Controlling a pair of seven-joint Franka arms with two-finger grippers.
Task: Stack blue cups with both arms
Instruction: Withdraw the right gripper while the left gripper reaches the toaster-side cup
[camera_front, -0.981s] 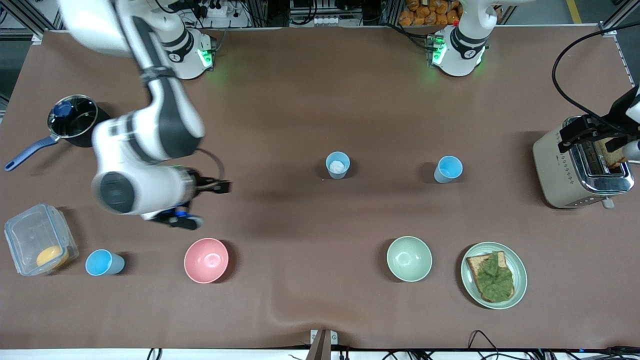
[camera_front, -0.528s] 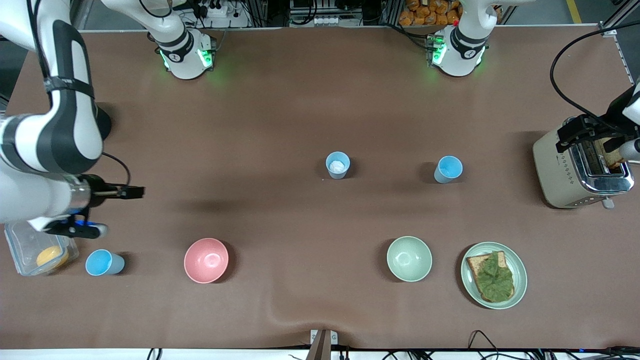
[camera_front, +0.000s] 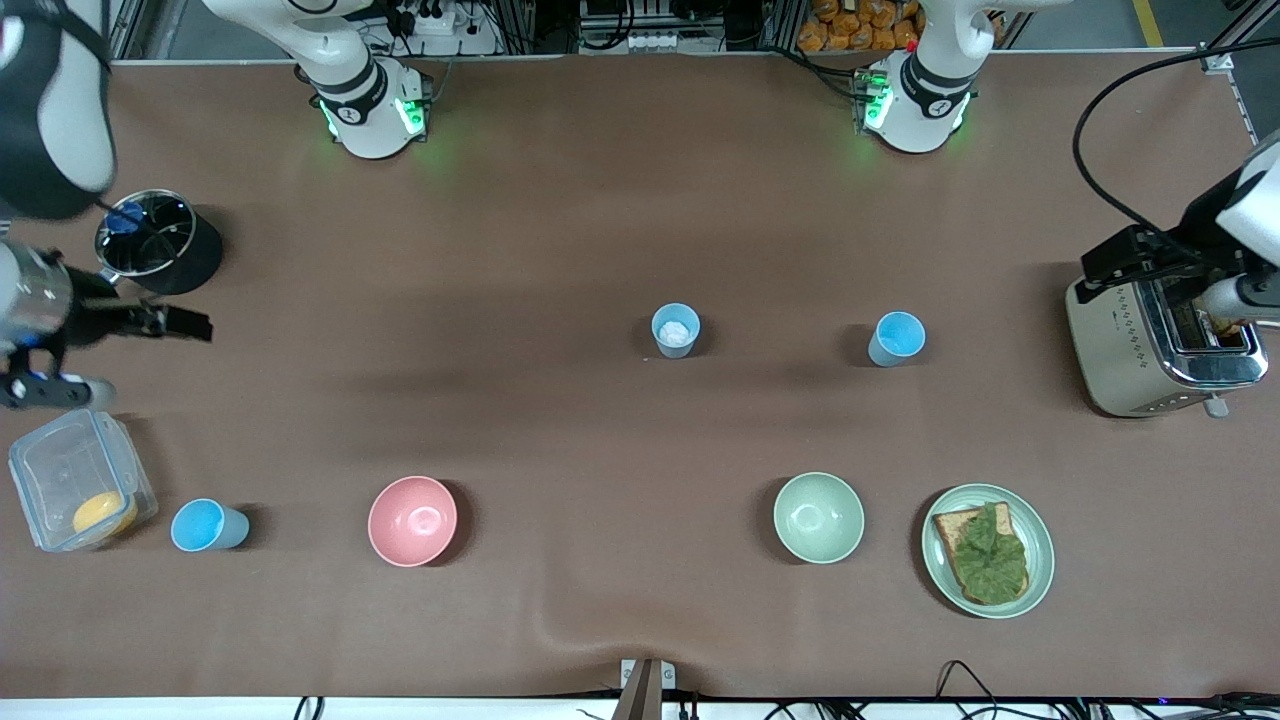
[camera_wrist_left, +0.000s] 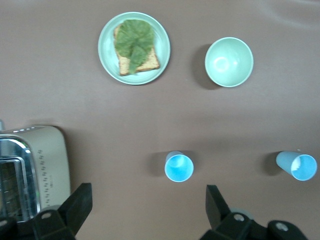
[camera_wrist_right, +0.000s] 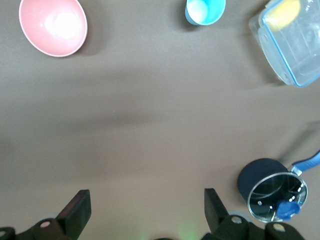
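On the brown table (camera_front: 560, 200) three blue cups stand upright and well apart from one another. The paler cup (camera_front: 676, 330), whitish inside, sits near the middle of the table; the brighter sky-blue cup (camera_front: 896, 338) stands beside it toward the left arm's end. A third blue cup (camera_front: 207, 526) stands nearer the front camera at the right arm's end, just beside a clear lidded container (camera_front: 78, 490) with something yellow in it, and with a pink bowl (camera_front: 412, 520) on its inner side.

Up in the air at the left arm's end, the left gripper (camera_wrist_left: 145, 212) hangs over the toaster (camera_front: 1160, 345), its fingers spread wide with nothing between them. Its wrist view shows the sky-blue cup (camera_wrist_left: 179, 167) roughly between the fingertips but down on the table, apart from them, and the paler cup (camera_wrist_left: 298, 165) off to one side.

At the right arm's end the right gripper (camera_wrist_right: 145, 212) hangs over the table beside a dark saucepan (camera_front: 155, 240) with a blue handle; the arm behind it is partly cut off in the front view, and the gripper's wrist view shows the fingers wide apart and empty. The third cup (camera_wrist_right: 204, 10) lies well away from those fingers.

A pale green bowl (camera_front: 818, 517) and a plate (camera_front: 1040, 560) bearing toast with greens sit nearer the front camera.
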